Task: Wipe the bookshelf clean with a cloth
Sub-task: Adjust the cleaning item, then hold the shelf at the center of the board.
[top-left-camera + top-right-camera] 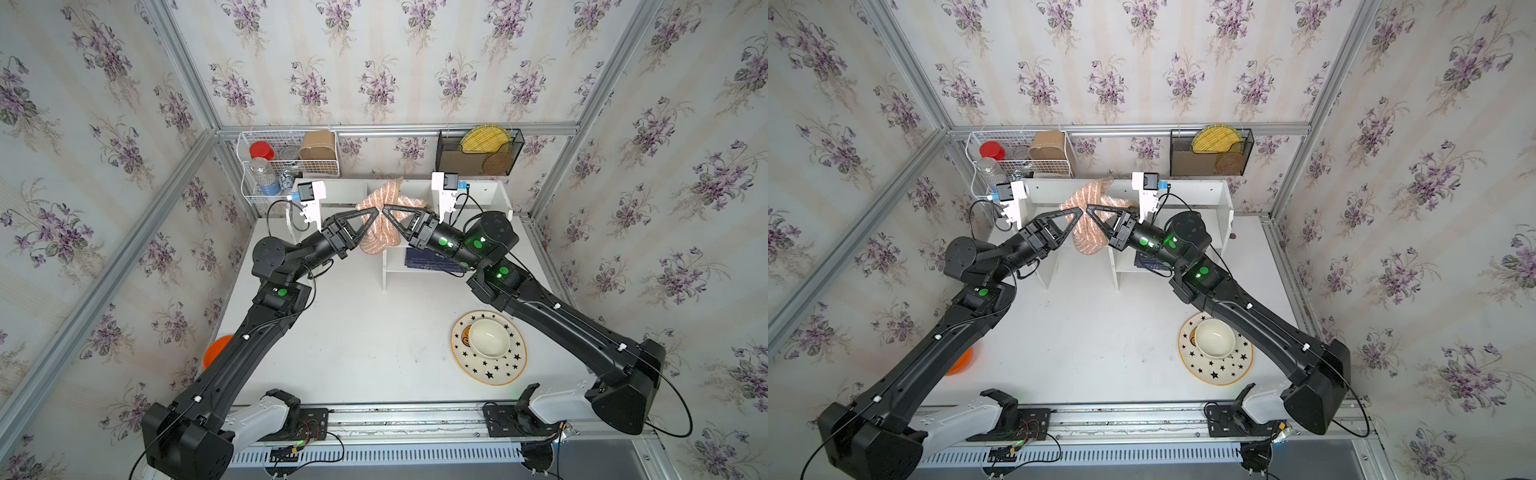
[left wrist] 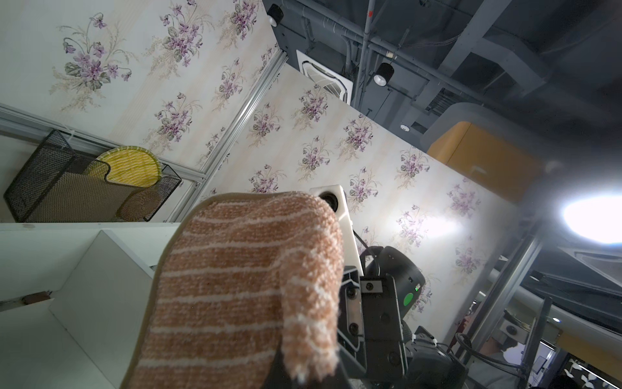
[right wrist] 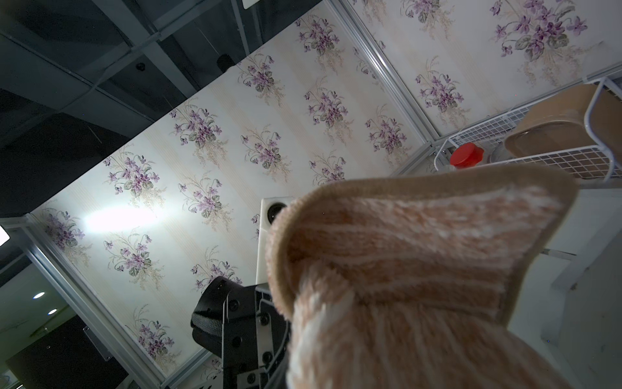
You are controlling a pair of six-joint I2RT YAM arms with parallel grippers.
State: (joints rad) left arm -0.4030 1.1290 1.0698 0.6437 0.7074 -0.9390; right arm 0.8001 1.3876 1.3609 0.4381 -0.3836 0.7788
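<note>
Right wrist view is showing you the cloth (image 3: 420, 269) up close, because your right gripper (image 1: 385, 209) is clamping a bunched fold of it with jaws closed. Tip to tip against it, your left gripper (image 1: 375, 211) is burying its tip in the same fold; whether those jaws are parted or pressing, you cannot tell. Pinched up like this, the cloth is sagging below both grippers and peaking just beyond them, over the bookshelf (image 1: 486, 195) standing directly underneath. Judging by this, you are probably passing it between arms in mid-air, so that one arm is free to wipe the boards.
</note>
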